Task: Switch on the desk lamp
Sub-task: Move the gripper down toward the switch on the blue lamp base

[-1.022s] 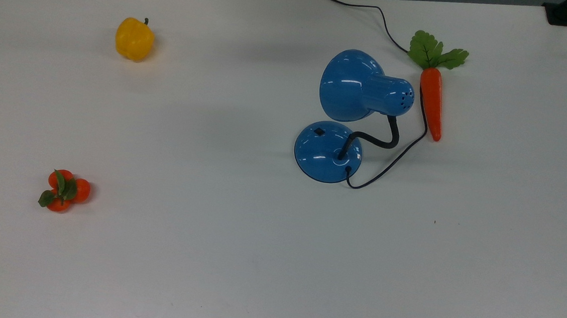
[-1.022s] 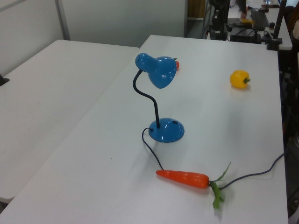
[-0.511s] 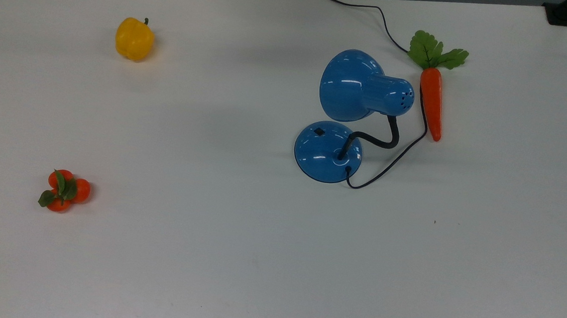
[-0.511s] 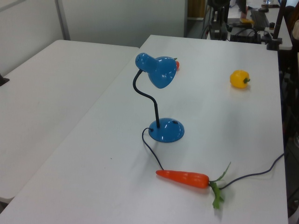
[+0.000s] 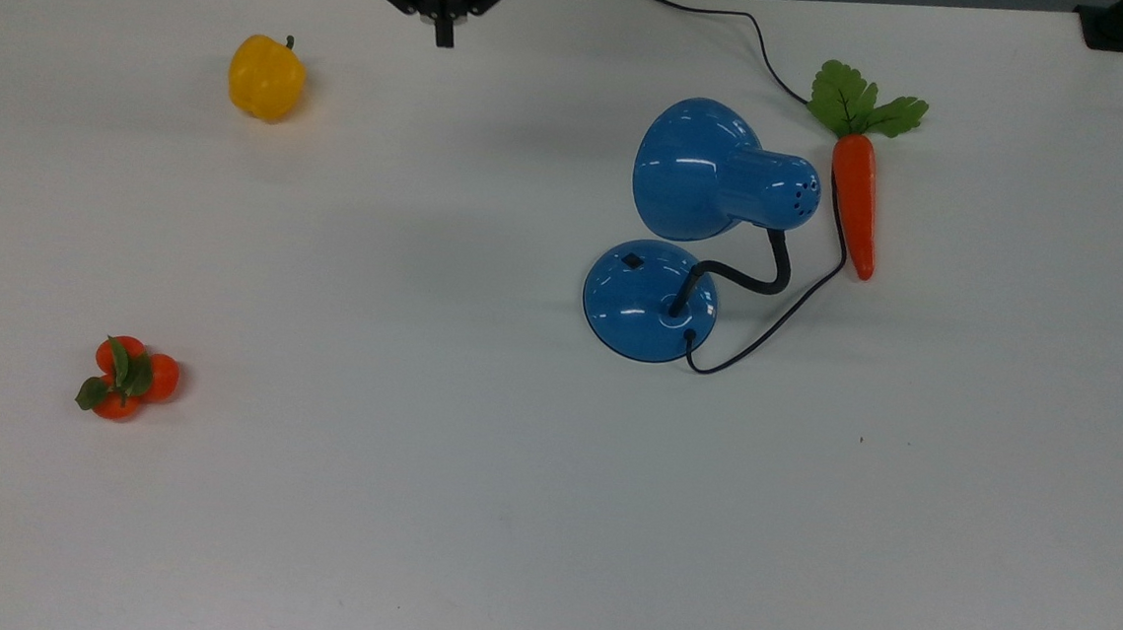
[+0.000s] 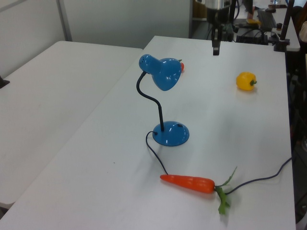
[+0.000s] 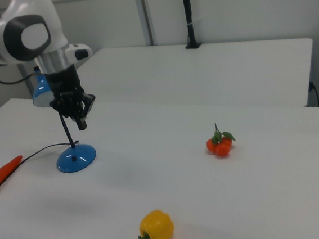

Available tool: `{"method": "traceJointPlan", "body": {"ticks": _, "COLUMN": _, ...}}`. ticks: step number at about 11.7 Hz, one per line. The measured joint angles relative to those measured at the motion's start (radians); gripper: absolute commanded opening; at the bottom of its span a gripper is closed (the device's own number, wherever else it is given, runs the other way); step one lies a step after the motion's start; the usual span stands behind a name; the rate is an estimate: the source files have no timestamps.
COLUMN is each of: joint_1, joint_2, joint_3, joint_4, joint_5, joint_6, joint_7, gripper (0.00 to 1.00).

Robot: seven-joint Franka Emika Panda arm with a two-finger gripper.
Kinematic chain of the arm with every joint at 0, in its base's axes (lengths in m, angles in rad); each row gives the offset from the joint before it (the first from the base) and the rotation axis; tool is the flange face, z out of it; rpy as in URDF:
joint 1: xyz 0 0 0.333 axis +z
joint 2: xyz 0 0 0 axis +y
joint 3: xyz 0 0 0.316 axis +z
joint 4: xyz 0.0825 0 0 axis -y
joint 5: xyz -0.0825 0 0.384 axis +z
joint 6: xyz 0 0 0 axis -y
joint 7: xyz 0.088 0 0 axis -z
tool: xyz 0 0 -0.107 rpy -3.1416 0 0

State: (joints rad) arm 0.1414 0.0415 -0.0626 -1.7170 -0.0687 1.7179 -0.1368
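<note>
A: Gripper (image 5: 442, 38) state?
B: Fingers together, holding nothing, above the table's (image 5: 469, 506) far edge in the top view.
A: Lamp (image 5: 670, 253)?
B: Upright, beside the carrot (image 5: 854, 202), toward the top view's right edge.

White rounded arm (image 7: 24, 31) with grey joint caps, ending in a black hand (image 7: 80, 122).
</note>
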Motion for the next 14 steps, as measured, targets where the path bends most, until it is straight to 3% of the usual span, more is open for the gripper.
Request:
{"method": "traceJointPlan", "body": {"ticks": 7, "joint_1": 0.081, "joint_2": -0.004, "joint_3": 0.001, "joint_4": -0.256, "joint_5": 0.002, "joint_6": 0.332, "joint_7": -0.096, "gripper": 0.0}}
{"method": "traceJointPlan", "body": {"ticks": 14, "joint_1": 0.16, "joint_2": 0.045, "joint_3": 0.004, "joint_4": -0.38, "joint_5": 0.002, "joint_6": 0.657, "joint_7": -0.103, "gripper": 0.0}}
